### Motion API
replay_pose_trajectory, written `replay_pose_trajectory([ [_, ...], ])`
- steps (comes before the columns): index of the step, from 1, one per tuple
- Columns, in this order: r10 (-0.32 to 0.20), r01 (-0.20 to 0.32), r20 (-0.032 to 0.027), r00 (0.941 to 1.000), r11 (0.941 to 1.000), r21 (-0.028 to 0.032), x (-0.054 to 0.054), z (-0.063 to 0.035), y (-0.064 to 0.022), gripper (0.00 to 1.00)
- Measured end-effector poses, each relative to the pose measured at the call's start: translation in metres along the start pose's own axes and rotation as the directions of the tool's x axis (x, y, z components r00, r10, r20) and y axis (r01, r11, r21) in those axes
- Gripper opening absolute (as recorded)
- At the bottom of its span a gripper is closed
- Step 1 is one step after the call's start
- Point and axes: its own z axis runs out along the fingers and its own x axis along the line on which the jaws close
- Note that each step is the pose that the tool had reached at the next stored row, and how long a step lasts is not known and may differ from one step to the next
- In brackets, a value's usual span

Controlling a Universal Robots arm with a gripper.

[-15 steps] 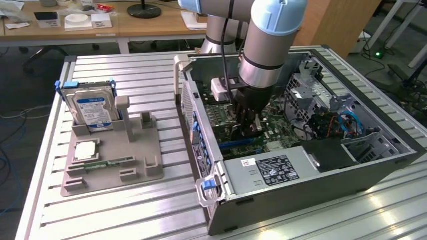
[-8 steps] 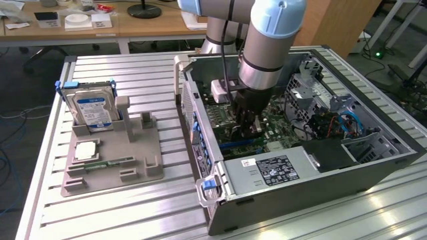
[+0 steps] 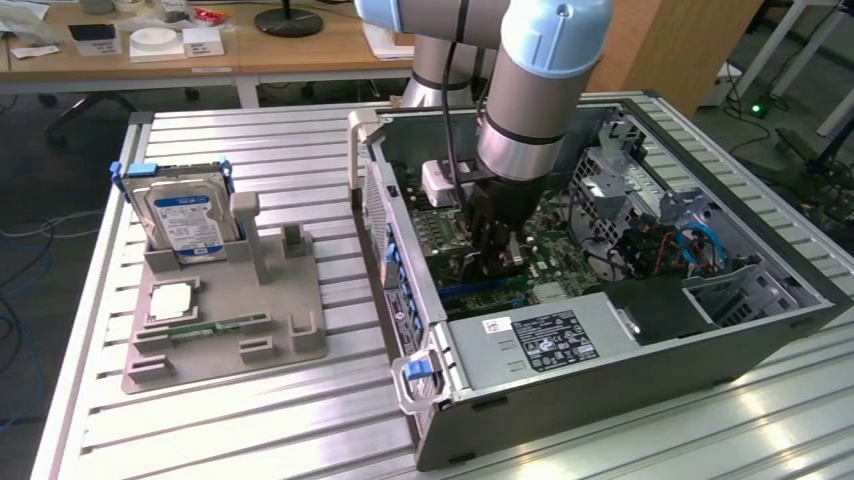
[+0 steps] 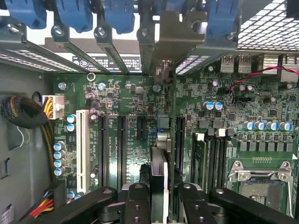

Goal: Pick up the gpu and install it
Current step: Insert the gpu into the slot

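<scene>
Gpu [image 4: 159, 175] gripped edge-on between jaws

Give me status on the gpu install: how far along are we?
Done: the gpu is off the tray and inside the open case.
In hand: the gripper is shut on it. The card sits edge-on along the motherboard slots, with its metal bracket at the rear slot openings.
Left: I can't tell whether the card is fully seated, and the gripper hasn't let go.
</scene>
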Motion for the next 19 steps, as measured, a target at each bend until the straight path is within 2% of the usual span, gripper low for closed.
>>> replay_pose_trajectory([
  [5,0.0,0.0,-0.0008,1.0,1.0,-0.0005,0.0002,0.0026,0.0001,0.27],
  [10,0.0,0.0,0.0017,1.0,1.0,0.0007,-0.0002,0.0013,0.0,0.27],
  [13,0.0,0.0,-0.0002,1.0,1.0,0.0,0.0,0.0003,0.0,0.27],
  [19,0.0,0.0,0.0,1.0,1.0,-0.0001,0.0001,0.0004,0.0001,0.27],
])
